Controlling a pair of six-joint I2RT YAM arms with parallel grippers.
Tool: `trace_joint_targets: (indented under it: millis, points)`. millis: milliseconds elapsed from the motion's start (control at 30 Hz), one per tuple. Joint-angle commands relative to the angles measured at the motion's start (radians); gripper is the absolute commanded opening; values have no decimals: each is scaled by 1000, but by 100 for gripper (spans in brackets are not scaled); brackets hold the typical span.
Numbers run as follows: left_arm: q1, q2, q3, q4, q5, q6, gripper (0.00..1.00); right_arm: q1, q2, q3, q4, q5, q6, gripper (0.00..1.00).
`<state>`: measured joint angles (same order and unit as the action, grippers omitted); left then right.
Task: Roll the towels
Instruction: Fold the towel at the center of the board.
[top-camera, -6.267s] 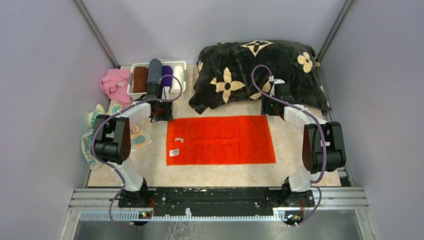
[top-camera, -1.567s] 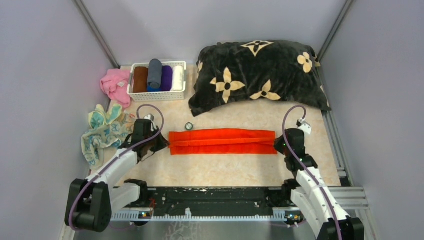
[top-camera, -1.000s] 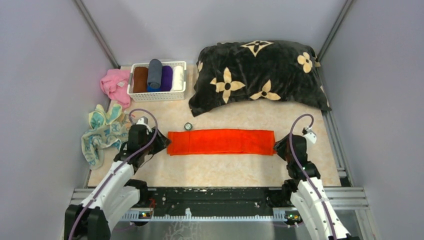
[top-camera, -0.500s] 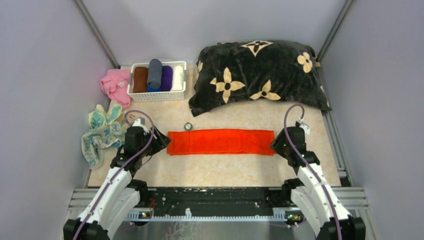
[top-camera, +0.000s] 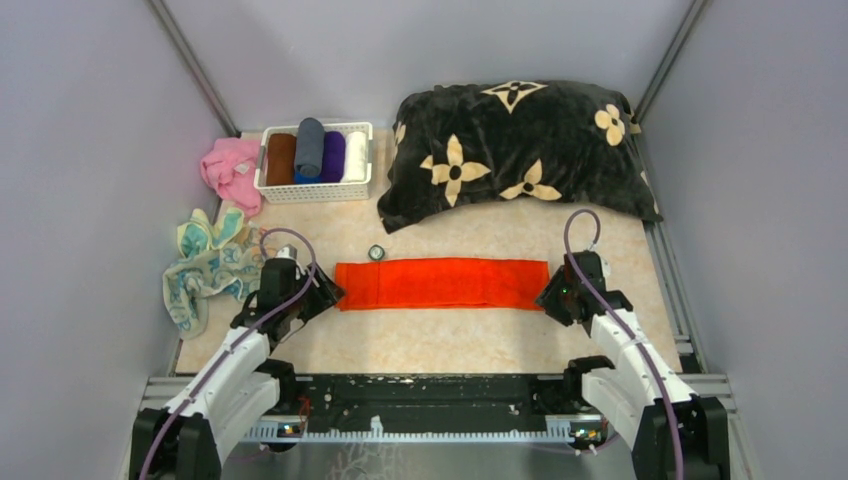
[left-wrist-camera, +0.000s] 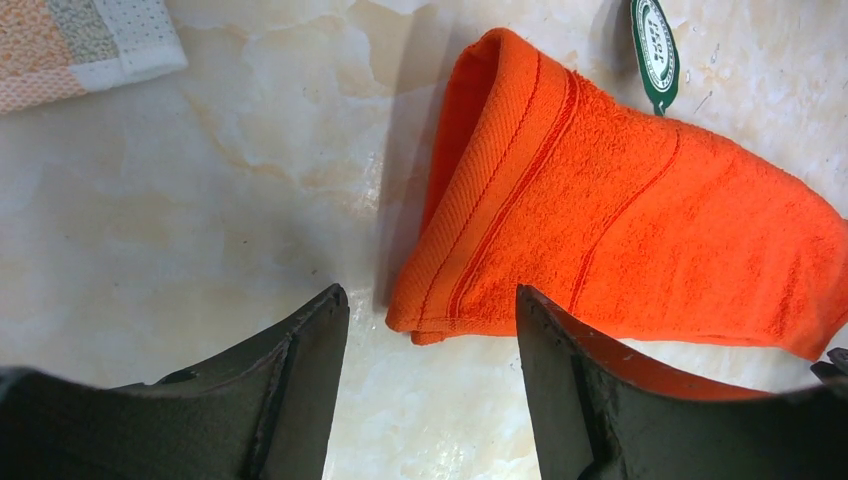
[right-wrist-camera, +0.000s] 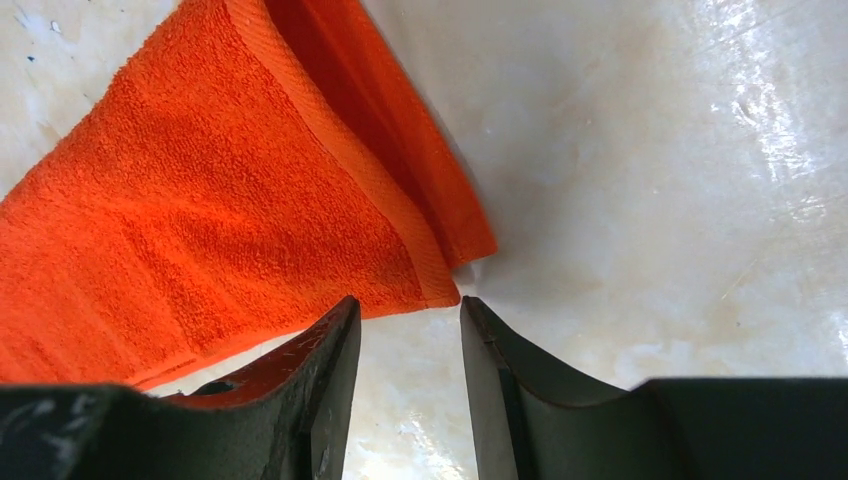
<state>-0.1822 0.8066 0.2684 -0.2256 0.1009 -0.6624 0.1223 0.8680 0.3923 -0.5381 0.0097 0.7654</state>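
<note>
The orange-red towel (top-camera: 440, 284) lies folded into a long, narrow strip across the middle of the frame on the marbled bench (top-camera: 440, 345). The left pincer (top-camera: 328, 292) stands wide at its left end and the right pincer (top-camera: 547, 292) narrow at its right end. Neither grips the cloth; each corner lies just ahead of the fingertips.

The folded towel (top-camera: 440, 284) lies crosswise mid-table, the left gripper (top-camera: 335, 292) at its left end and the right gripper (top-camera: 545, 293) at its right. Behind it sits the cushion (top-camera: 515, 145), and left of that the basket (top-camera: 312, 192) (rolled towels (top-camera: 310, 148) inside). A crumpled cloth (top-camera: 228, 170) lies left of the basket, a crumpled towel (top-camera: 205, 262) lies nearer, and a small round thing (top-camera: 377, 253), perhaps a tag, lies just behind the folded towel's left end.
</note>
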Motion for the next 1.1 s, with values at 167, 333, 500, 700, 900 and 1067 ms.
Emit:
trace_joint_targets:
  millis: [167, 333, 500, 700, 900, 1067]
  points:
    - [7, 34, -4, 48, 21, -10, 68, -4, 11, -45, 87, 0, 51, 41]
    - [6, 32, -7, 50, 20, -1, 68, -5, -8, -61, 92, 46, 64, 40]
    - [6, 36, -5, 48, 24, 1, 66, -5, -24, -66, 118, 44, 69, 29]
    - [6, 31, -5, 45, 24, 3, 64, -5, -80, -24, 66, 84, 48, 15]
    - [6, 34, -5, 47, 40, 7, 61, -4, -89, 4, 51, 107, 21, 1]
    - [6, 49, -6, 59, 65, 12, 57, -5, -74, 31, 49, 118, -10, 0]
